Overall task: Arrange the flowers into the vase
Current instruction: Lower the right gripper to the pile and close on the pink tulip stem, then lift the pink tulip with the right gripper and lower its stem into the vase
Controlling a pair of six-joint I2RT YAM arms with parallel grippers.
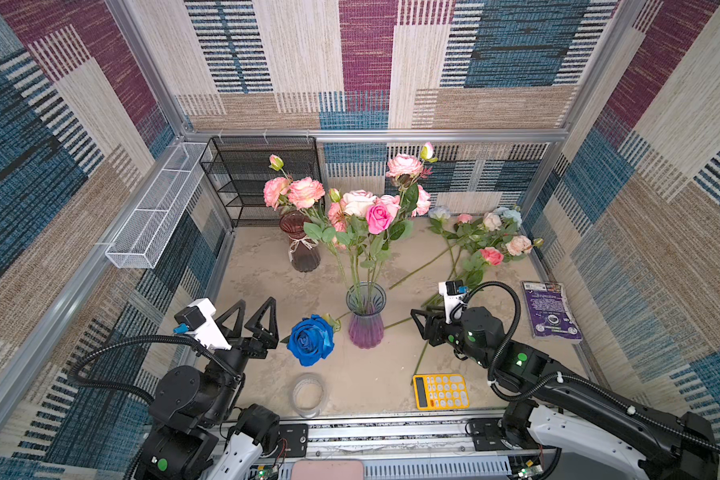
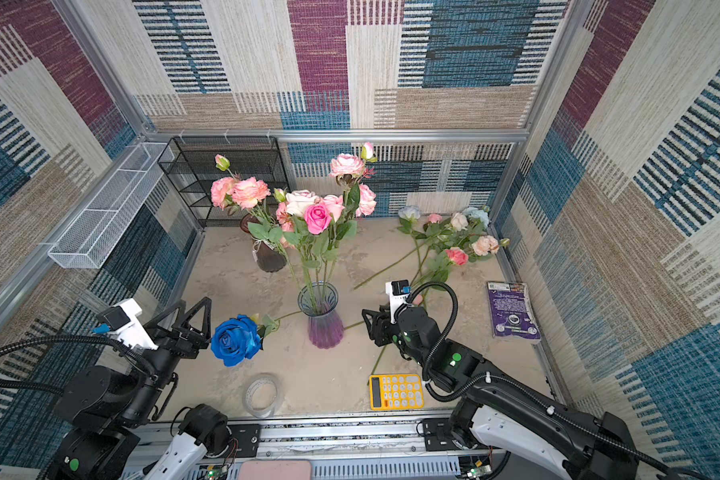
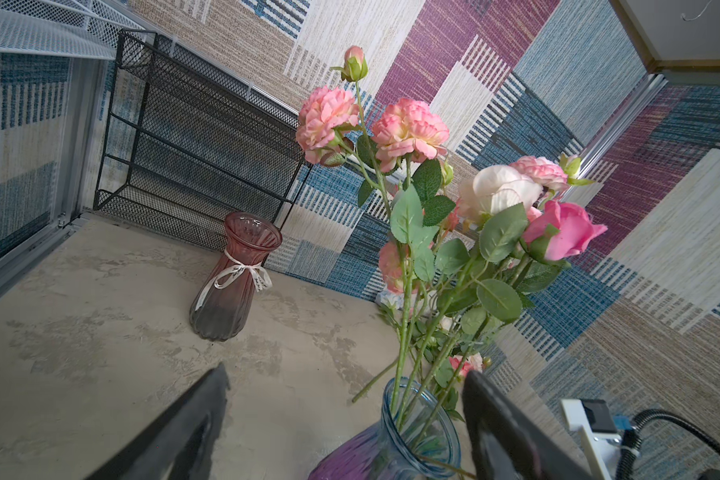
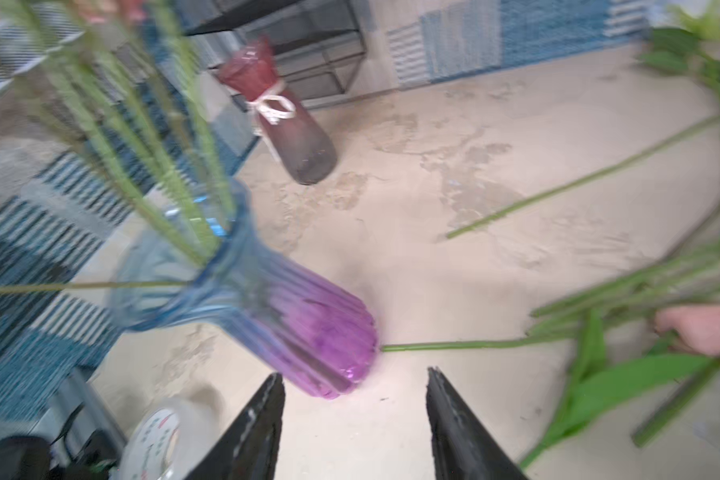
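Observation:
The vase (image 1: 365, 316) (image 2: 325, 318), blue glass fading to purple, stands mid-table with several pink and white flowers (image 1: 375, 216) upright in it. A deep blue rose (image 1: 310, 338) hangs out to the vase's left, its stem reaching to the mouth. My left gripper (image 1: 256, 303) (image 3: 346, 370) is open and empty just left of that rose. More flowers (image 1: 487, 237) lie loose at the back right, their stems running toward the vase. My right gripper (image 1: 420, 318) (image 4: 354, 374) is open and empty, well above the table to the right of the vase (image 4: 242, 291).
A red-brown vase (image 1: 302, 245) with a ribbon stands behind left. A black mesh rack (image 1: 262, 178) and a white mesh basket (image 1: 154, 216) line the back left. A yellow calculator (image 1: 440, 390), a tape roll (image 1: 307, 395) and a purple packet (image 1: 551, 311) lie near the front and right.

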